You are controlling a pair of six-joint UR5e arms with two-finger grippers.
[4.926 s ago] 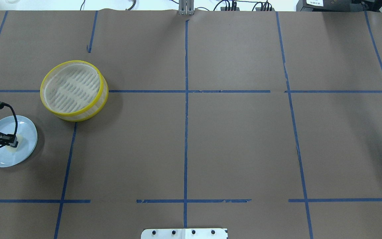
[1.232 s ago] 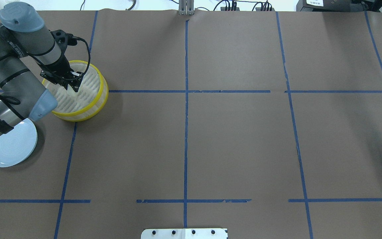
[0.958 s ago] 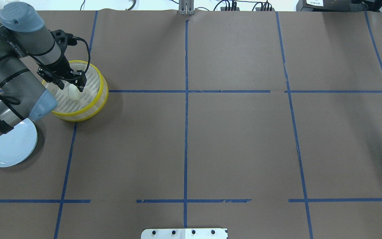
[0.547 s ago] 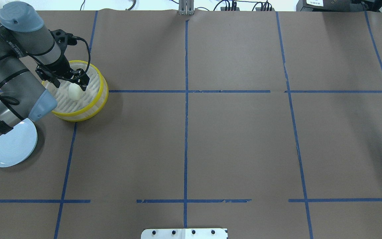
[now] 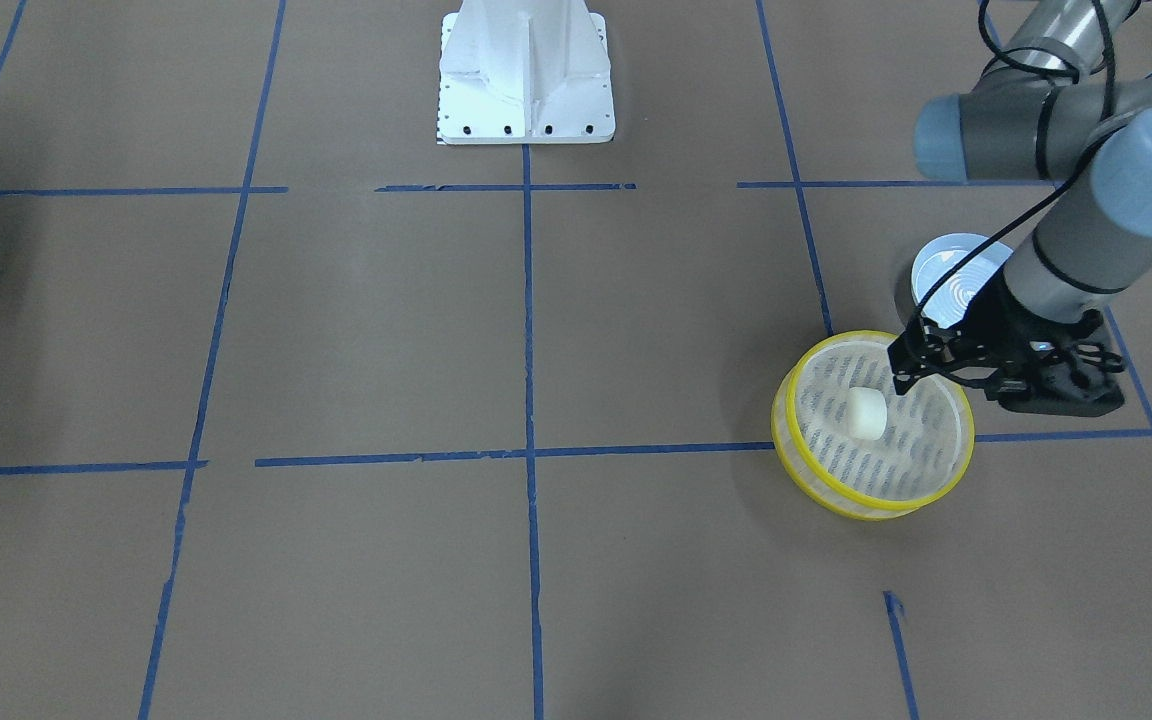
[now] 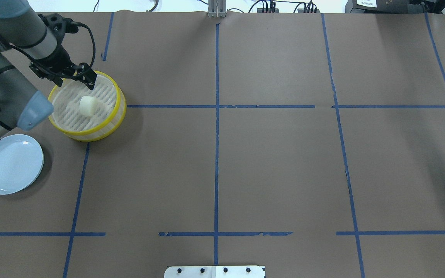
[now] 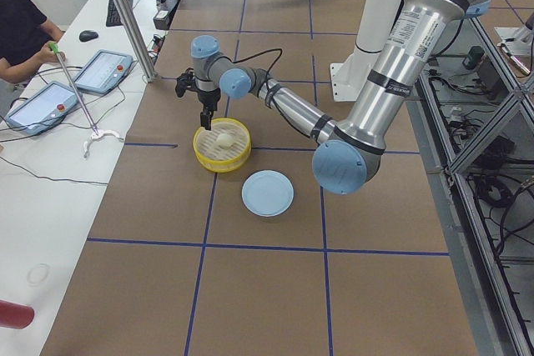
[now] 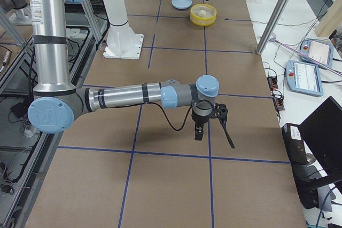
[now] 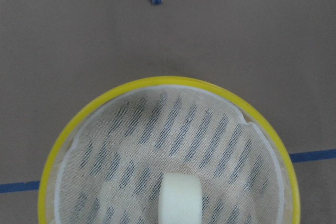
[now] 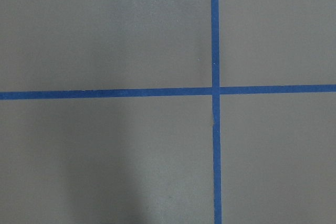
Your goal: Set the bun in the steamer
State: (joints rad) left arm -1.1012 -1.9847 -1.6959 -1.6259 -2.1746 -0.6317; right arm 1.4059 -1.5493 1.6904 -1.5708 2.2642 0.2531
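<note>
bun (image 9: 180,199): cut off by bottom edge | steamer (image 9: 168,81): near rim cut off | plate (image 5: 941,262): out of view

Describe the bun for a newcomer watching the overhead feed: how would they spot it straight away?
On the brown table, look to the overhead view's left edge, where a pale blue plate lies. Just beyond it stands the yellow-rimmed steamer, and the bun sits on its mesh floor. It is the only small cream-white lump, rounded and soft-looking.
</note>
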